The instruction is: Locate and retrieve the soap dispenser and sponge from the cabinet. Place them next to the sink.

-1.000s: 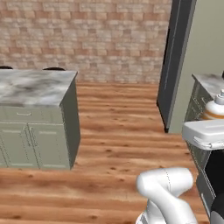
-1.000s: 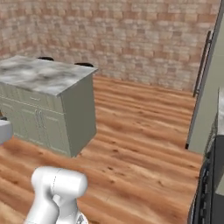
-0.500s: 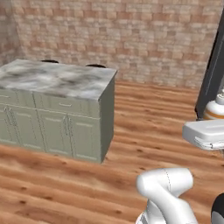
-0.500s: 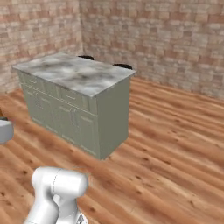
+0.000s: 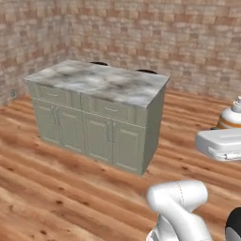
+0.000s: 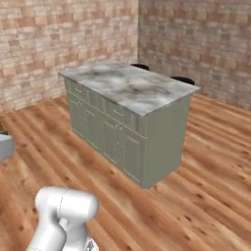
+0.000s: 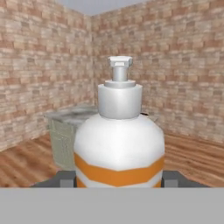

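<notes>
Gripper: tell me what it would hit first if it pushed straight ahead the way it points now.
Beyond the soap dispenser held in the gripper, probably the grey-green kitchen island with the marble top; depth is unclear, and the brick wall stands farther back.

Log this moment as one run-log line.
phase: carrying | gripper: shut on soap dispenser | dispenser: upright | ahead: kitchen island | sink: not seen

A sage-green kitchen island (image 5: 101, 110) with a marble top (image 6: 128, 84) stands in the middle of the room, the main block ahead. Open wood floor (image 5: 56, 188) lies near it and to its right. Brick walls (image 6: 59, 44) close the far side. Two dark stool tops (image 5: 146, 71) sit just behind the island's far edge.
</notes>
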Controlling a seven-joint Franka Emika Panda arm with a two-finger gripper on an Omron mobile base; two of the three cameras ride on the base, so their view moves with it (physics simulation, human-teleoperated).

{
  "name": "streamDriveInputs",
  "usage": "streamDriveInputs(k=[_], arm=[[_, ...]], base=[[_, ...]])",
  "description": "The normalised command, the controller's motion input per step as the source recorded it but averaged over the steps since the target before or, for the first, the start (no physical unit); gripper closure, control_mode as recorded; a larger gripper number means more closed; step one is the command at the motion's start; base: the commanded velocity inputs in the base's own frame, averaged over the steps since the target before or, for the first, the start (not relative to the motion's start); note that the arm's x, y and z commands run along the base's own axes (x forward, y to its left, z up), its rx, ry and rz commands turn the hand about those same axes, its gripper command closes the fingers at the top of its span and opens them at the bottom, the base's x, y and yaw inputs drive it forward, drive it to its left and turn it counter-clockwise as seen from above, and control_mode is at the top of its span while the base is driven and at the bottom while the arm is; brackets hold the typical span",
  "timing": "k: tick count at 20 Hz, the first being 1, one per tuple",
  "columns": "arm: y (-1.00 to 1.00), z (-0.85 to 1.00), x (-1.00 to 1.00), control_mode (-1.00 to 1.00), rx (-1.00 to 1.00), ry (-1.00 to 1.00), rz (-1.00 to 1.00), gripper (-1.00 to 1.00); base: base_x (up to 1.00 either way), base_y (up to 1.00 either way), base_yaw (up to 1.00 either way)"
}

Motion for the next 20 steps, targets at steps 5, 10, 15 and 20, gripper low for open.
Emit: streamDriveInputs(k=[5, 10, 15, 20], arm=[[0.0, 0.0, 0.0, 1.0, 0.0, 0.0, 0.0, 1.0], [0.0, 0.0, 0.0, 1.0, 0.0, 0.0, 0.0, 1.0], [0.0, 0.0, 0.0, 1.0, 0.0, 0.0, 0.0, 1.0], [0.0, 0.0, 0.0, 1.0, 0.0, 0.0, 0.0, 1.0]], base=[[0.13, 0.22, 0.47], [0.15, 0.16, 0.48], [0.17, 0.24, 0.44], [0.22, 0.24, 0.42]])
